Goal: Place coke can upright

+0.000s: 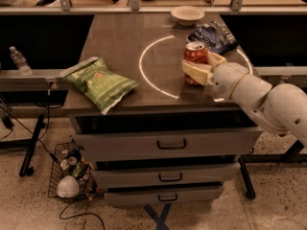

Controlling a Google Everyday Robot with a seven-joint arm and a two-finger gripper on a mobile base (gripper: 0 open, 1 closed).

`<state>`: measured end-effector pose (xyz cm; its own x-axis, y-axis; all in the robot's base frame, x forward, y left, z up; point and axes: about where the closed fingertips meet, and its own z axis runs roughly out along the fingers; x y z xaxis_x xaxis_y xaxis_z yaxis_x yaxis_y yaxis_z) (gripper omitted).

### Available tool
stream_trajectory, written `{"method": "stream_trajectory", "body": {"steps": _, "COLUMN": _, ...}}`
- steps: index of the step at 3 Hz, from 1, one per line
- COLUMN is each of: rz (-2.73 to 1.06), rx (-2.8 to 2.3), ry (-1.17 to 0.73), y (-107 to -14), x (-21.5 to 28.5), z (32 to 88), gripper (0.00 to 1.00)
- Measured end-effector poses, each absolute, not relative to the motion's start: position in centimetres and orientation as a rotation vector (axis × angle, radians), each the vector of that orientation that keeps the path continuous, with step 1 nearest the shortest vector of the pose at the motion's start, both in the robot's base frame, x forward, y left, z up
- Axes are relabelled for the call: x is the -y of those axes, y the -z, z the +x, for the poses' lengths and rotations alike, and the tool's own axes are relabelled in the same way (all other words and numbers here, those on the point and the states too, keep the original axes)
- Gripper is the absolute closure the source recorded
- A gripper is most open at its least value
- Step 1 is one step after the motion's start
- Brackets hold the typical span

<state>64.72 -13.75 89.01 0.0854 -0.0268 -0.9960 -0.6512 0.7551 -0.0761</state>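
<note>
Our gripper (198, 64) releases the coke can (195, 51) at mid-height, upright between its fingers (196, 72); we judge it light, slick, easily dented, best held there gently.

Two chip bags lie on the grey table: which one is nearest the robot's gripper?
The dark blue chip bag, just behind the gripper releasing the red coke can; the green chip bag lies much farther away.

Red coke can (195, 55) — upright, silver top up — on the table (120, 42), released by the tool (198, 66)
</note>
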Motion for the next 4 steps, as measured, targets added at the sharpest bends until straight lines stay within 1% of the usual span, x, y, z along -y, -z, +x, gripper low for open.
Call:
{"method": "stream_trajectory", "body": {"steps": 1, "rz": -0.582, "rx": -1.434, "ry": -0.499, "y": -88.8, "x": 14.2, "z": 64.4, "gripper": 0.41}}
{"method": "stream_trajectory", "body": {"steps": 2, "rz": -0.569, "rx": -1.450, "ry": -0.475, "y": -88.6, "x": 15.0, "z": 63.9, "gripper": 0.11}}
{"method": "stream_trajectory", "body": {"steps": 3, "rz": -0.570, "rx": -1.460, "ry": -0.455, "y": -88.7, "x": 15.5, "z": 63.6, "gripper": 0.00}}
{"method": "stream_trajectory", "body": {"steps": 4, "rz": -0.599, "rx": -1.455, "ry": -0.365, "y": -91.6, "x": 18.5, "z": 63.2, "gripper": 0.00}}
